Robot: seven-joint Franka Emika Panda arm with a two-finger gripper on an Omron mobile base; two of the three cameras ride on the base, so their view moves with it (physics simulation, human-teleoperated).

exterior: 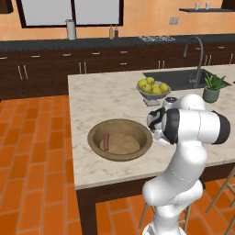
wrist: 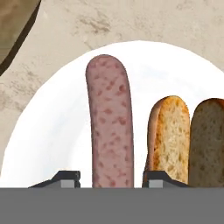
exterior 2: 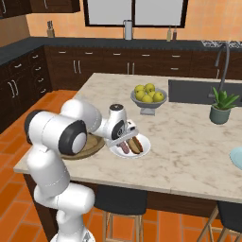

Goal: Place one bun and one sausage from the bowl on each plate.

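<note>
My two-finger pincer (wrist: 103, 179), dark-tipped, hangs low over the small round white plate (wrist: 52, 131), smooth and flat, on the beige marble-veined island counter (exterior 2: 189, 146); its jaws stand apart, one tip on each side of the mottled pink sausage (wrist: 109, 127), a straight rounded cylinder lying on the plate; whether the tips touch it I cannot tell. Just beside the sausage lies the split bun (wrist: 171, 138), golden crumb on one face, dark brown crust on the other, pressed close to one fingertip (wrist: 159, 179). In the right base view the pincer (exterior 2: 126, 134) sits over the same plate (exterior 2: 144, 150), with bun (exterior 2: 137, 143) and sausage (exterior 2: 124, 147) side by side. The wide, shallow, tan-brown wooden-looking bowl (exterior: 94, 137), thick-rimmed, stands just beside the plate and holds a second pink sausage (exterior: 106, 142) near its left wall. The rim of the pale blue plate (exterior 2: 236, 156) shows well apart, at the counter's right edge.
</note>
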